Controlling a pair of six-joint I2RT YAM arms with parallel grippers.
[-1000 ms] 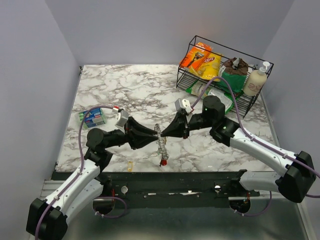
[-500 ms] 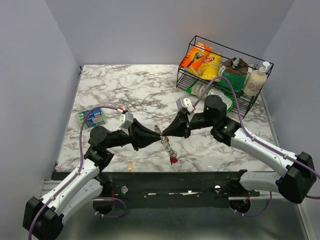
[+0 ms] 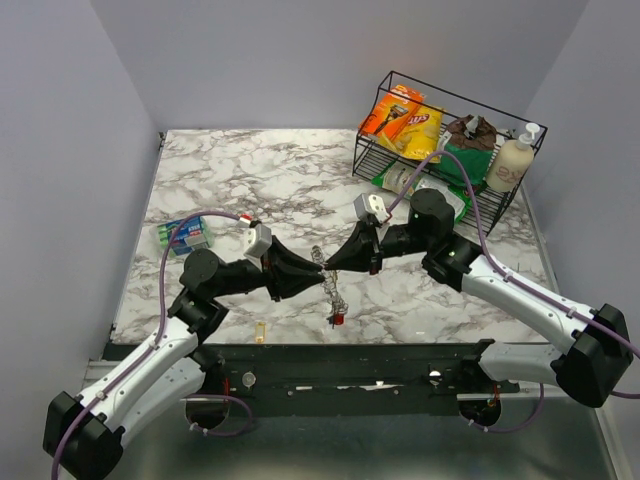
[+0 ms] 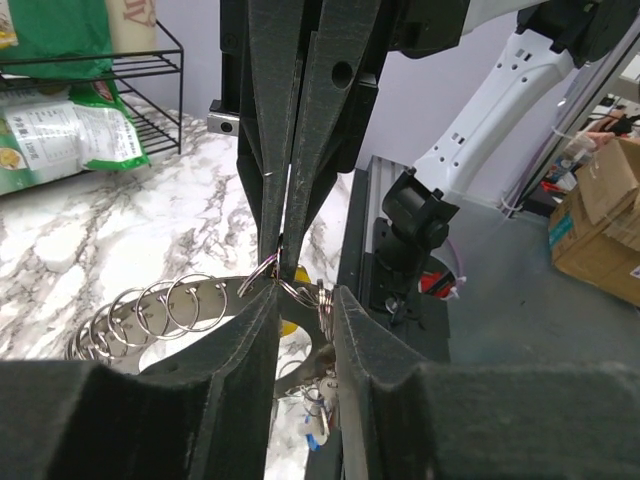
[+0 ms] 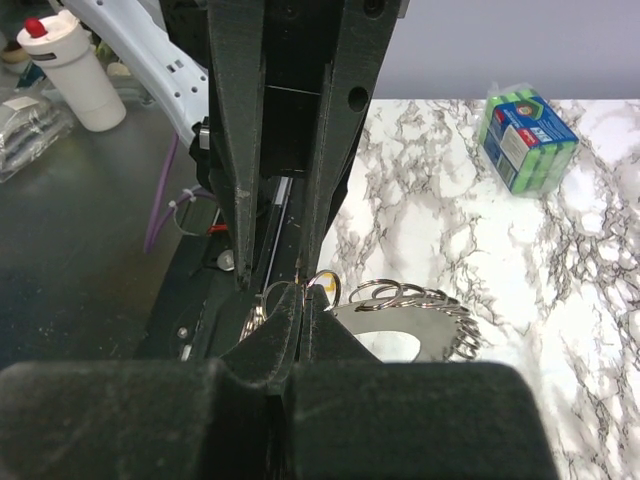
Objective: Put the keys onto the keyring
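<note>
Keyring (image 4: pixel 165 305) position: up off the table (image 3: pixel 260 180), in the air well apart from the wire basket (image 3: pixel 450 140), on that basket's near-left side, with both my pincers meeting tip to tip at one of its loops. It reads as small wire loops threaded around a flat metal hoop. Its stiff hoop sticks out sideways from the pinch point, and it carries a red-headed key (image 3: pixel 339 320), which I judge is already threaded on. Right pincer (image 5: pixel 293 300): jaws fully closed, nipping one wire loop at the very tips. Left pincer (image 4: pixel 305 300): jaws part-way apart with a loop lying in the gap; I cannot tell whether the pads bear on it or only straddle it. Yellow-headed key (image 3: pixel 260 331) lies loose on the table, farther from the basket than the keyring; by my reading it is not yet on. Handling notes: the ring has a stiff flat body with loose loops on it, and each loop looks like stiff, springy wire, thin and smooth, so it is likely to twist or slip out of a tip pinch. The best hold, I think, is across a single loop, flat between the pads and close to its split, so that the other pincer can work the coil open. The keys are tiny and light; I would take one by its plastic head, leaving its eye free for the wire. Risk: a slack grip lets the whole ring swing or drop.
</note>
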